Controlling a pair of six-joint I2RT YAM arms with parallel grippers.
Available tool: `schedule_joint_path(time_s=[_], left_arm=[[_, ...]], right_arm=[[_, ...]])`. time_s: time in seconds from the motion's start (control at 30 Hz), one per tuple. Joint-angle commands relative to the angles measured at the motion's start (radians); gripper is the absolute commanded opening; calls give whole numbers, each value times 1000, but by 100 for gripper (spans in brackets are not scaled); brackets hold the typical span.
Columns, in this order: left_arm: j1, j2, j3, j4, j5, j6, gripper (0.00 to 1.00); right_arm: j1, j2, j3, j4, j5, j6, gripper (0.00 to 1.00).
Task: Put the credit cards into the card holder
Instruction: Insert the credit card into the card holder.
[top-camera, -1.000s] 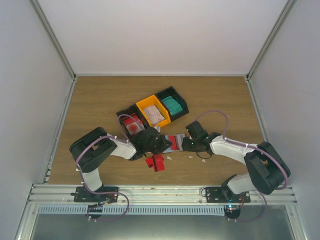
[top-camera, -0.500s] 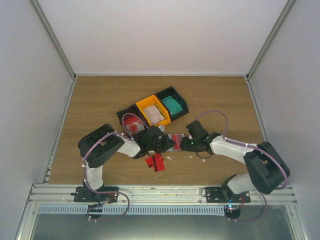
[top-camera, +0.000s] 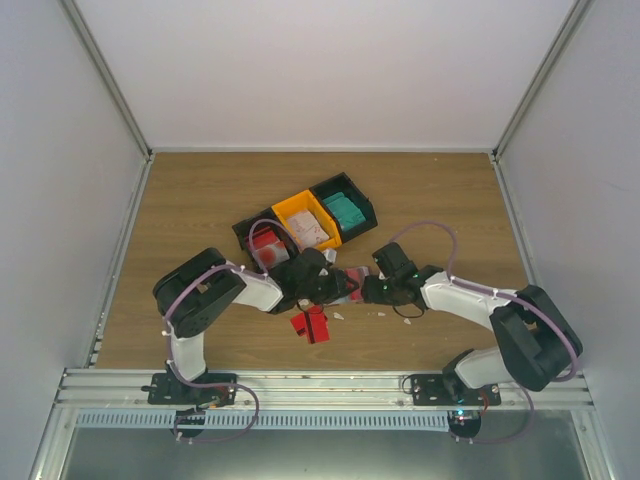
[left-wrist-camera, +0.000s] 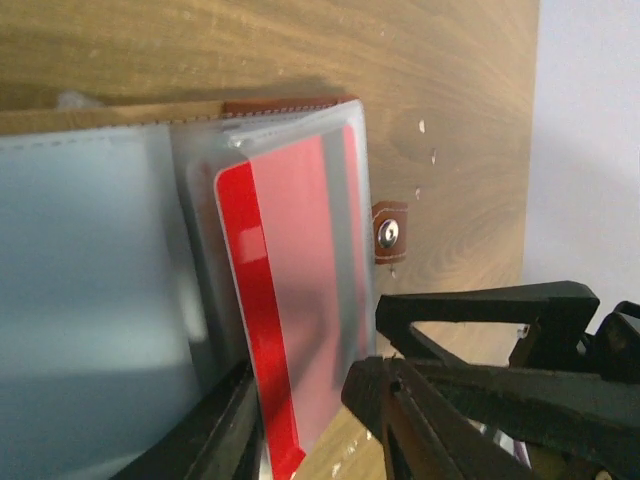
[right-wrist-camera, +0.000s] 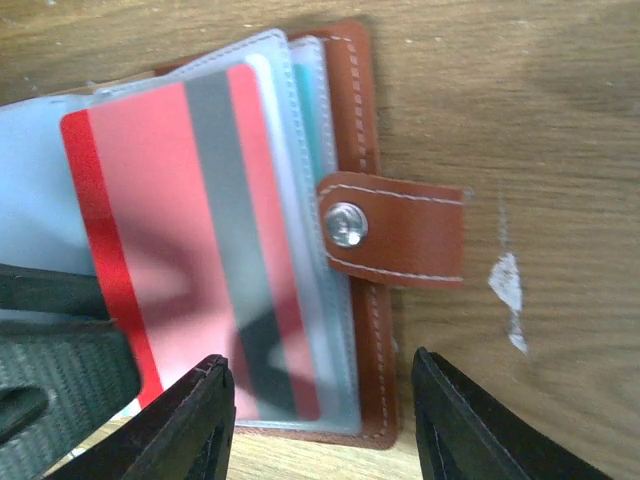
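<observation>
- Stitched brown leather card holder (right-wrist-camera: 368, 340) open on wood-grain table (right-wrist-camera: 540, 100)
- Glossy red credit card (right-wrist-camera: 150, 210) mostly inside its clear pocket
- left gripper (left-wrist-camera: 300, 425) slightly parted at card's end; right gripper (right-wrist-camera: 320, 400) wide apart astride holder's edge

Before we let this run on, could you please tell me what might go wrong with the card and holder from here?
The red card has one long strip bare outside the clear pocket, so it may slide out if nudged. The left gripper and right gripper, both open, crowd one end of the card holder; their fingers may clash or drag the unheld holder.
</observation>
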Motion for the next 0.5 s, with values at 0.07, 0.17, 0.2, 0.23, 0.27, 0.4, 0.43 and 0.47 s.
schedule_joint_path(time_s=[0.07,0.17,0.2,0.23,0.27,0.4,0.43,0.47], left_arm=[[-11,-114,-21,-171,39,98,47],[-11,-161,-9,-248,28,140,51],[-11,-176,-12,-258,19,144,52],[-11,-191,-18,-263,10,146,53],[-11,-198,-20,-270,2,151,53],[-11,-201,-10,-297,-13,173,54],[-11,-196,-9,-299,-10,175,54],[-11,-191,-9,-298,-8,174,54]], right_arm=[[2,-30,23,-65,46,-2,50],[3,-36,30,-64,39,-14,51],[2,-35,35,-68,38,-20,51],[1,-36,39,-70,36,-25,51],[1,-37,41,-69,29,-32,51],[2,-37,45,-55,-12,-53,51],[2,-38,45,-55,-17,-53,52],[2,-36,45,-53,-20,-54,52]])
